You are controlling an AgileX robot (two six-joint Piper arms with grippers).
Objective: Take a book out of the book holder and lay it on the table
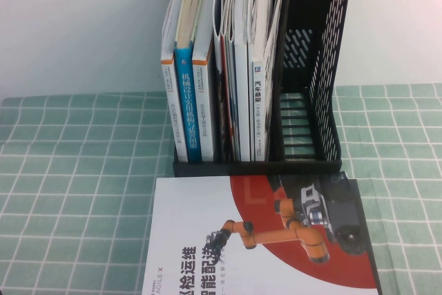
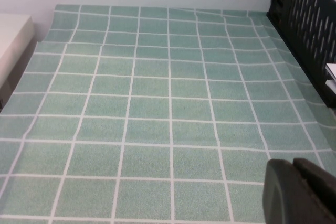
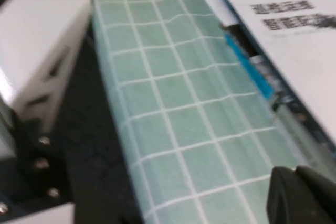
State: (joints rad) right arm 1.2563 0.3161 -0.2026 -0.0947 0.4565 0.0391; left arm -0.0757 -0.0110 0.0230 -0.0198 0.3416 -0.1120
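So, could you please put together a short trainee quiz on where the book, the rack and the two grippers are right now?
1. True or false: the large white softcover book with the red circle stands in the black plastic slotted book holder.
2. Which slot of the holder is empty? A: the robot's leftmost. B: the middle. C: the robot's rightmost.
3. Where are the left gripper and the right gripper?
Key:
1. False. It lies face up on the pale green gridded cloth table, in front of the holder.
2. C.
3. Both are over the cloth, outside the high view. The right one, shut, is near the book.
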